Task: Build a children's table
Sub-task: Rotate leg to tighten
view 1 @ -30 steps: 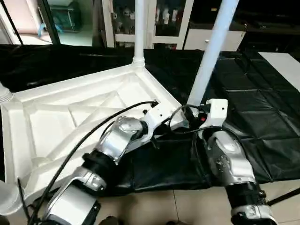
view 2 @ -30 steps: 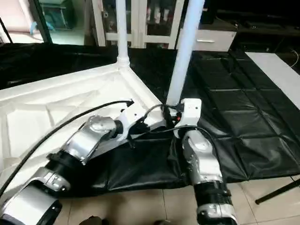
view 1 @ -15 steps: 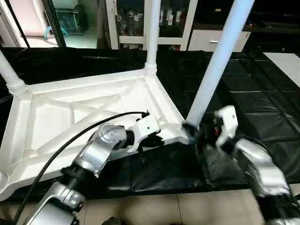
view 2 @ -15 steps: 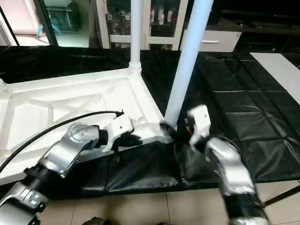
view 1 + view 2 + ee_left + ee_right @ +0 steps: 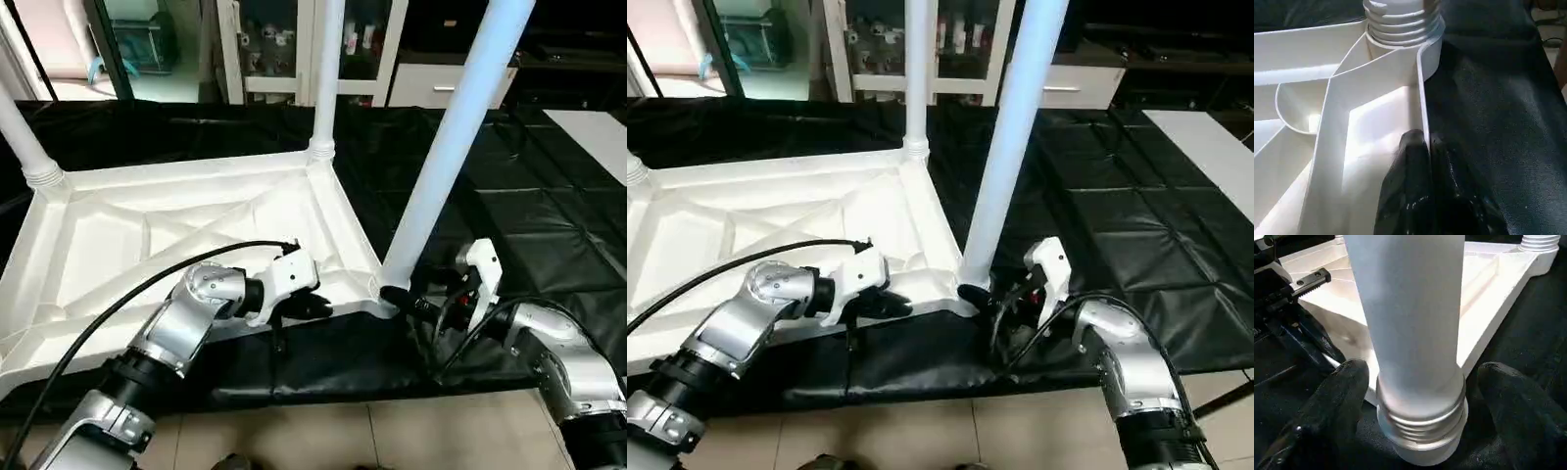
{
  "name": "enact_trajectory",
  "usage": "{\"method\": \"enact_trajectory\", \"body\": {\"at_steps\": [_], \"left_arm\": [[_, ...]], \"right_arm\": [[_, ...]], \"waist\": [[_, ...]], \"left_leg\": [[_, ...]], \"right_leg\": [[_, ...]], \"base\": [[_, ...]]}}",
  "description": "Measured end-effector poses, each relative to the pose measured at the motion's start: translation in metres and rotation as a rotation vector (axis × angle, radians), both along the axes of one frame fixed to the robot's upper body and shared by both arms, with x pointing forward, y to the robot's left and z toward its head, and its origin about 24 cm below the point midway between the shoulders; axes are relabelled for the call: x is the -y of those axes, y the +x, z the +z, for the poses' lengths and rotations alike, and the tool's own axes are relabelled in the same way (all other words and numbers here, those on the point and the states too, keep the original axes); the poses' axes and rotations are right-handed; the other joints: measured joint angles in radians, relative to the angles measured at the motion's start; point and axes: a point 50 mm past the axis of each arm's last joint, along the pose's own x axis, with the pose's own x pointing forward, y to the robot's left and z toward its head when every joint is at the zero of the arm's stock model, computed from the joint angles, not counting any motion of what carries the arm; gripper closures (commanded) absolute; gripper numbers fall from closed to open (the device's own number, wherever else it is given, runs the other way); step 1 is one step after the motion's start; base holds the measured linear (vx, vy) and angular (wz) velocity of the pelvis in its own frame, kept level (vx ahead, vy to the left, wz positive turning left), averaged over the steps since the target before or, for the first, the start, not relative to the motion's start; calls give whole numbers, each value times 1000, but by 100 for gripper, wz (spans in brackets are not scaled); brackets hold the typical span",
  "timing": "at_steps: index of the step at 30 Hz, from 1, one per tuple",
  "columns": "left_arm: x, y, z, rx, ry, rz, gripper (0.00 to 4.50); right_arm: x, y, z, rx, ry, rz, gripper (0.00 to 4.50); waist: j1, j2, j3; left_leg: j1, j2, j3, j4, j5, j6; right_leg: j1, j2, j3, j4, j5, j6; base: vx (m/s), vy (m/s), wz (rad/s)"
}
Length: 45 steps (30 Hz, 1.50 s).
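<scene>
Right pincer: my right gripper (image 5: 1415, 431) stands wide, its two black fingers (image 5: 1327, 411) flanking the threaded base of the near right leg without touching it.
Left pincer: my left gripper (image 5: 1422, 161) is pinched narrow on the thin raised rim of the top, one finger inside, one outside; I judge this steadies the top while the leg is worked.
Near right leg: a long tapered white plastic tube leg (image 5: 446, 157), upright in the near right corner socket (image 5: 387, 289), threads partly showing, so perhaps not fully screwed home.
Table top: the white square plastic top (image 5: 167, 230) lies upside down, X-ribbed underside up, so the sockets face upward.
Other legs: a white leg (image 5: 323, 78) stands in the far right socket, another (image 5: 24, 147) in the far left.
Work surface: the top rests on a black-sheeted work table (image 5: 549, 215), near its near edge.
Background: white glass-doored cabinets (image 5: 294, 39) stand beyond.
</scene>
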Motion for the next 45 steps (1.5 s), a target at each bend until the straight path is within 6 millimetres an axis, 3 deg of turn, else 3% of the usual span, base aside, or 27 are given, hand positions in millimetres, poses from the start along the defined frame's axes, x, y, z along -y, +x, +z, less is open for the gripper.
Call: {"method": "enact_trajectory", "body": {"at_steps": [14,15,26,31,34,37,38,39,40,41,42,43,44,45], "left_arm": [[1,-3,1,0,-3,-17,450],[1,-3,1,0,-3,-17,450],[1,-2,1,1,-1,-12,450],[7,13,0,15,12,83,450],[21,27,-1,19,23,186,450],[43,38,-2,13,28,283,450],[48,39,-3,10,25,304,450],[51,39,-4,5,25,315,450],[54,40,-5,4,24,325,450],[56,40,-5,7,25,338,450],[57,41,-5,11,20,355,450],[55,42,-4,14,17,361,450],[56,43,-3,17,16,361,450],[61,44,0,24,16,351,450]], "right_arm": [[-4,5,4,23,-1,70,201],[-4,5,4,25,-4,72,226],[-5,8,6,40,-34,87,250],[-19,23,-1,49,-44,-112,252],[-32,35,-5,34,-29,-334,252],[-47,47,-5,-5,-2,-565,253],[-48,49,-5,-10,-2,-610,253],[-52,49,-6,-17,1,-631,253],[-52,49,-7,-20,-2,-653,253],[-54,50,-8,-20,-7,-669,253],[-55,53,-7,-17,-10,-683,253],[-59,55,-5,-13,-8,-687,253],[-59,56,-3,-8,-7,-688,253],[-57,57,-2,6,-7,-713,253]], "waist": [[3,0,0],[2,-1,0],[0,-3,1],[-14,-8,1],[-30,-9,2],[-36,0,7],[-36,1,8],[-27,-5,11],[-21,-16,12],[-17,-35,13],[-14,-43,17],[0,-37,15],[1,-29,14],[-7,-21,11]], "left_leg": [[0,0,0,-1,0,0],[0,0,0,-1,0,0],[0,0,0,0,0,0],[1,0,-2,2,0,0],[2,0,-8,4,0,0],[1,3,-21,1,0,0],[0,3,-19,-1,0,0],[3,2,-2,-9,0,0],[13,2,22,-19,0,0],[30,-1,45,-22,-2,-1],[36,1,43,28,-53,-28],[34,-9,-24,81,-77,-26],[37,-14,-46,88,-77,-25],[51,-19,-78,60,-90,-40]], "right_leg": [[0,0,0,0,0,0],[0,0,0,0,0,0],[0,0,0,0,0,0],[1,0,-1,-2,0,1],[1,0,-10,-14,-1,1],[22,0,-33,-39,-5,1],[21,0,-30,-20,-21,-7],[17,0,-24,9,-44,-28],[12,-4,-9,43,-73,-40],[-6,-8,19,51,-92,-27],[-15,-11,23,50,-89,-14],[-13,-16,12,51,-86,-8],[-13,-16,5,50,-86,-8],[-17,-14,-15,30,-81,-7]], "base": [[0,0,0],[0,0,0],[0,0,0],[0,0,0],[-65,25,-5],[-36,31,-5],[-53,45,-7],[-82,18,5],[-55,-55,24],[-55,-55,24],[175,-86,17],[259,10,-33],[235,17,-15],[57,48,-17]]}}
